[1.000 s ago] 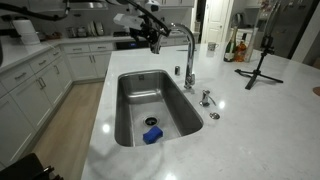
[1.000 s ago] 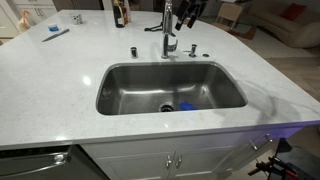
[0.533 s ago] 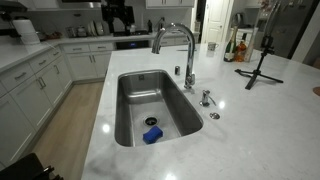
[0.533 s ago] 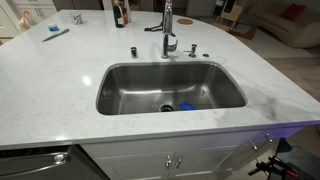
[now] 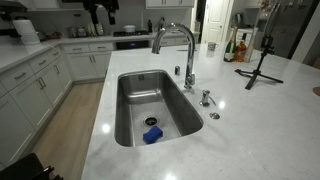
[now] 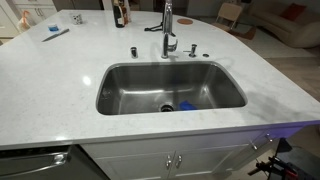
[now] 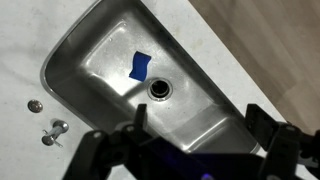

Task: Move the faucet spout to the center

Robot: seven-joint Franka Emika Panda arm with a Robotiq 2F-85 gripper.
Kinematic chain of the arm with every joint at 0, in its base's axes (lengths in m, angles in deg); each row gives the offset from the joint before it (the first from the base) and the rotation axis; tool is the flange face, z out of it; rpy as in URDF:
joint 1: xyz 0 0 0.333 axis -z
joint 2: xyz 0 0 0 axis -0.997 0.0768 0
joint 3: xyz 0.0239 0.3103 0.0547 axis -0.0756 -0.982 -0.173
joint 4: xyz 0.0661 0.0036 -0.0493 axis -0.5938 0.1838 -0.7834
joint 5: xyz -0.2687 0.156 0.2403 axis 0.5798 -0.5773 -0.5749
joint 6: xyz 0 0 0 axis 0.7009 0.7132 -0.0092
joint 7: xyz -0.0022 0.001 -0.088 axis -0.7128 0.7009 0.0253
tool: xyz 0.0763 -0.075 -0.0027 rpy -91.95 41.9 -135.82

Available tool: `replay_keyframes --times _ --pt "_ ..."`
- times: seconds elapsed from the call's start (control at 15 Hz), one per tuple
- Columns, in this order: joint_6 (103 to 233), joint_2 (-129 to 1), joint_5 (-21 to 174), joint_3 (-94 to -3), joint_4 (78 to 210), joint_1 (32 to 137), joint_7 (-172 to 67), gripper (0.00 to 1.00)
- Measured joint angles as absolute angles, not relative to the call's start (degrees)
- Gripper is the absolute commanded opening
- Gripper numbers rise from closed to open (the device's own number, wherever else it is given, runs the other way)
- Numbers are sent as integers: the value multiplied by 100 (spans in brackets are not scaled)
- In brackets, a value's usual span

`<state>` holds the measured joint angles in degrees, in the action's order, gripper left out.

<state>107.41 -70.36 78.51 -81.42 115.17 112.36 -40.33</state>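
The chrome gooseneck faucet spout (image 5: 178, 28) stands at the sink's back rim, its nozzle hanging over the basin; in an exterior view (image 6: 168, 22) it points straight out over the middle. The steel sink (image 5: 125, 110) (image 6: 130, 85) also fills the wrist view (image 7: 100, 50), seen from high above. My gripper (image 7: 200, 120) is open and empty, far above the sink. In an exterior view it is a dark shape at the top edge (image 5: 97, 10), well away from the spout. The spout does not show in the wrist view.
A blue sponge (image 5: 152, 135) (image 6: 186, 106) (image 7: 139, 65) lies by the drain (image 7: 160, 88). Short chrome fittings (image 5: 206, 98) (image 6: 133, 50) stand beside the faucet base. A black tripod (image 5: 262, 60) and bottles (image 5: 238, 45) stand on the white counter.
My gripper was right at the spout's arch one second ago. It has moved up and away; it has left one exterior view entirely. The spout stays put.
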Motion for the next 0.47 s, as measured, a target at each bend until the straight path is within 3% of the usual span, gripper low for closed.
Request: replay_keyframes --times 0.47 --pt "10954 -7268 7797 -8138 11890 11322 -3983 100"
